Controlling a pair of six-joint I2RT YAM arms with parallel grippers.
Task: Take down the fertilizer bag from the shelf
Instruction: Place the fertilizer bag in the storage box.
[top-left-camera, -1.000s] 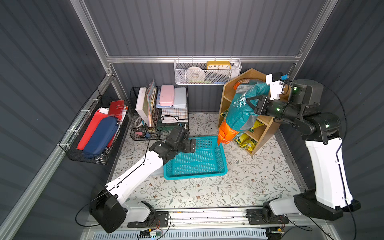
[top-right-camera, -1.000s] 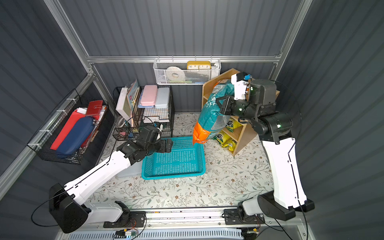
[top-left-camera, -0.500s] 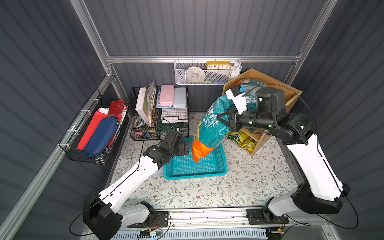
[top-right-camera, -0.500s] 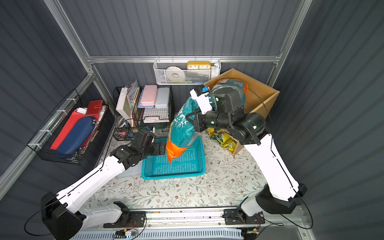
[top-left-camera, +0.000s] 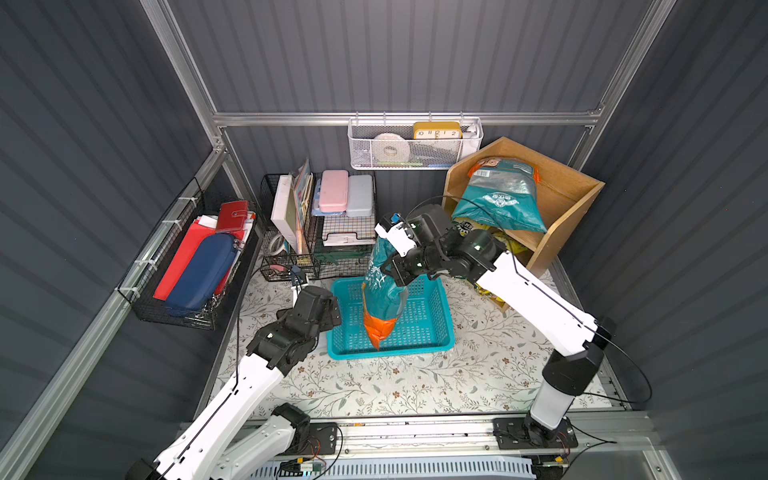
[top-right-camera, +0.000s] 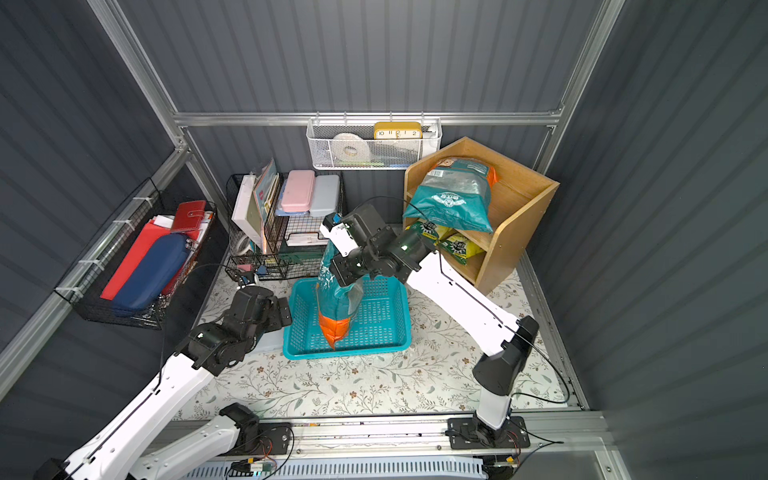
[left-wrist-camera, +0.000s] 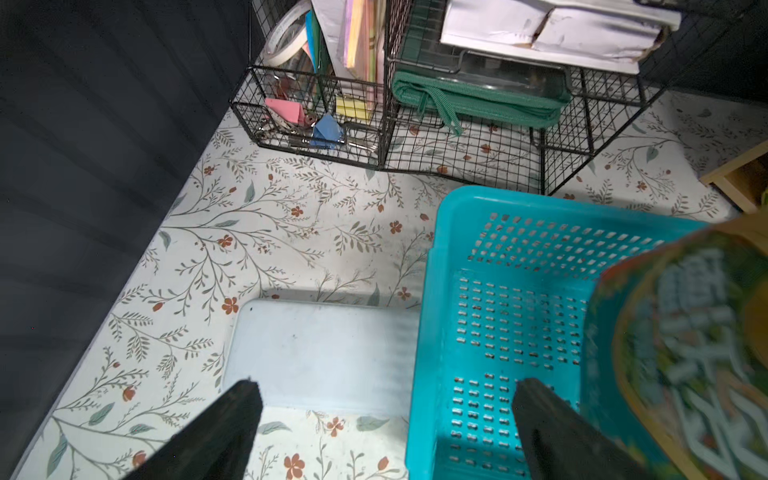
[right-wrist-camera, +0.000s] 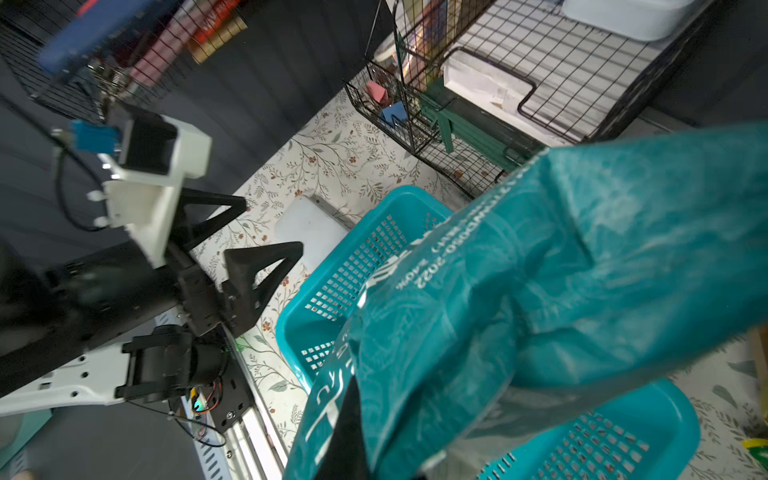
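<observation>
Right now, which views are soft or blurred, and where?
Left wrist view: the fertilizer bag at the frame edge is smeared, its print unreadable; the teal basket and black wire rack are sharp. Right wrist view: the bag's print is legible, but the blue pouch in the background is blurred. Both top views: crisp, evenly lit, no glare.

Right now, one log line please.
right gripper: shut on fertilizer bag | bag: hangs over teal basket | left gripper: open by teal basket | shelf: holds second bag
</observation>
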